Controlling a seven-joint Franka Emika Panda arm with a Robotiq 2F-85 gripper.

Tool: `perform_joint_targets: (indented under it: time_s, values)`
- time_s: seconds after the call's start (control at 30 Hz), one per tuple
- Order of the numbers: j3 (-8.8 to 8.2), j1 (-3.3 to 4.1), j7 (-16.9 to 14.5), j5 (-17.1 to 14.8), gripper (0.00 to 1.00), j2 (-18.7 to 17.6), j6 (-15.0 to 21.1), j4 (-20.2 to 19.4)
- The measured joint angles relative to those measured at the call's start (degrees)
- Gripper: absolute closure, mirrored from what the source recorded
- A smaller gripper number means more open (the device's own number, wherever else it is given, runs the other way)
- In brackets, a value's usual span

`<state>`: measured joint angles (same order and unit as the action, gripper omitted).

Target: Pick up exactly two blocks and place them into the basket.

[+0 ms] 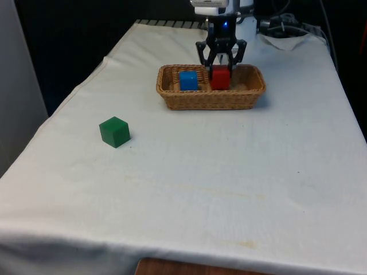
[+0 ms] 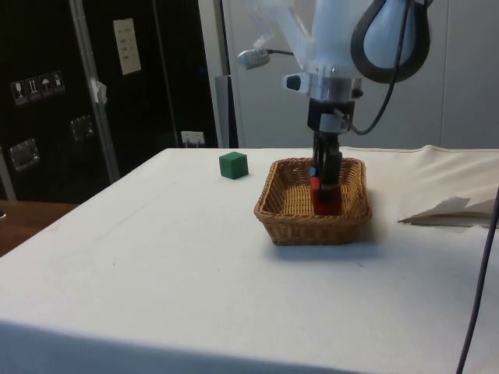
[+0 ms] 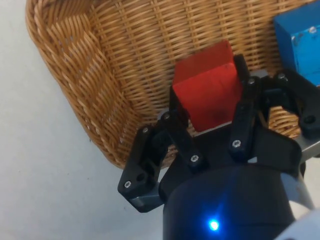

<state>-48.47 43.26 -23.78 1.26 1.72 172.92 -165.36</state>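
Observation:
Low inside the woven basket (image 1: 209, 103) (image 2: 312, 230) (image 3: 75, 75) is my gripper (image 1: 221, 70) (image 2: 326, 183) (image 3: 208, 85). Its fingers press both sides of the red block (image 1: 219, 79) (image 2: 323, 201) (image 3: 200, 62), which sits slightly tilted at the basket floor. Beside it in the basket, towards the front view's left, stands a blue block (image 1: 188, 80) (image 3: 300, 40). Out on the cloth, well to the front view's left of the basket, a green block (image 1: 114, 132) (image 2: 233, 165) rests alone.
Crumpled white cloth (image 1: 287, 40) (image 2: 452, 210) lies near the robot's base, behind the basket. The table drops off at its edges (image 1: 74, 91).

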Motion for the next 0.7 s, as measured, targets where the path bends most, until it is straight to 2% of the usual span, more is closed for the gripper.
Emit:
perform_joint_targets:
  time_s: [0.13,0.2,0.23,0.27,0.3,0.33,0.47,0.7]
  values:
    - [0.0,0.0,0.1,0.0,0.98,-0.2,0.0,0.0]
    - [0.0,0.0,0.1,0.0,0.83,-0.2,0.0,0.0]
    - [0.0,0.0,0.1,0.0,0.83,-0.2,0.0,0.0]
    - [0.0,0.0,0.1,0.0,0.69,-0.2,0.0,0.0]
    - [0.0,0.0,0.1,0.0,0.6,-0.2,0.0,0.0]
    - [0.0,0.0,0.1,0.0,0.4,-0.2,0.0,0.0]
    - [0.0,0.0,0.1,0.0,0.02,-0.2,0.0,0.0]
    - [0.0,0.0,0.1,0.0,0.0,-0.3,0.0,0.0]
